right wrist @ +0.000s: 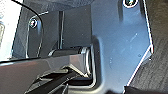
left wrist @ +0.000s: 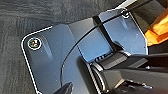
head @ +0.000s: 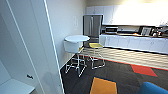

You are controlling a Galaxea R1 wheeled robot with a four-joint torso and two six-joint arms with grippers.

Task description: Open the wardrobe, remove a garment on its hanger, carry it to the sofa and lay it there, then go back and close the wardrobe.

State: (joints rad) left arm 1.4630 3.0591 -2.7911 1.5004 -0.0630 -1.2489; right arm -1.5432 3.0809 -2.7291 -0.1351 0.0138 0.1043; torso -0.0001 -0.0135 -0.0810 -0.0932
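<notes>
White panel (head: 30, 50) of smooth laminate, standing tall at the near left of the head view, with a small dark fitting (head: 30, 76) low on its face; whether it belongs to the wardrobe cannot be told. Centre: round white table (head: 77, 38) on thin metal legs, beside a yellow-seated stool (head: 96, 45). Behind them, a steel refrigerator (head: 93, 25), then white kitchen cabinets (head: 135, 42) with a microwave (head: 111, 30) on the counter. Floor: dark textured carpet (head: 120, 75) with an orange square tile (head: 103, 86) and a red tile (head: 143, 70). Far right, at the lower corner, a rounded turquoise-blue edge of the sofa (head: 153, 88). The left wrist view adds a fold of burnt-orange fabric, the garment (left wrist: 158, 31), at the frame edge above grey carpet. The right jaw is open; the state of the left jaw cannot be told.
</notes>
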